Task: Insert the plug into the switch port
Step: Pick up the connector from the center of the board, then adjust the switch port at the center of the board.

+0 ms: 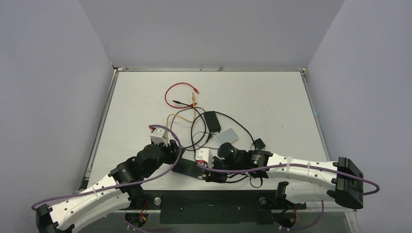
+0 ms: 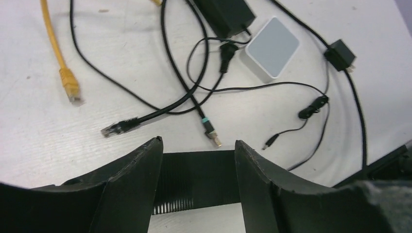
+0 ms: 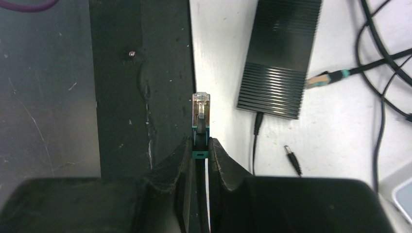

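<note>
One plug (image 3: pixel 201 108), a clear-bodied network connector with a teal boot and a black cable behind it, sits at the centre of the right wrist view and points up the frame. The right gripper (image 3: pixel 200 143) pinches it by the boot. Its jaws are pressed in on either side, and the clear tip sticks out past the fingertips. The plug hangs over the line where a dark strip (image 3: pixel 141 73) on the left meets the white table (image 3: pixel 340 145).

Up and to the right, apart from the plug, lies the switch box (image 3: pixel 279 48). It is flat, black and rectangular, with a finely ribbed top that catches light at its lower end. The switch port itself cannot be made out in any view. A thin black lead (image 3: pixel 256 131) meets the box's lower edge. A second teal-collared plug (image 3: pixel 324 77) lies just beside the box's right edge, and a loose barrel plug (image 3: pixel 293 160) lies below the box.

In the left wrist view the left gripper (image 2: pixel 198 145) fills the bottom of the frame with its jaws spread wide. The ribbed box shows between them, but I cannot tell whether the fingers touch it. Beyond the jaws are several more things:
- a clear plug on a black cable (image 2: pixel 112 129), left of centre
- a yellow cable (image 2: pixel 68 80), upper left
- a light grey pad (image 2: pixel 272 47), upper right
- a black adapter brick (image 2: pixel 226 12), at the top edge

From above, the box and both grippers sit at the lower centre of the frame.
</note>
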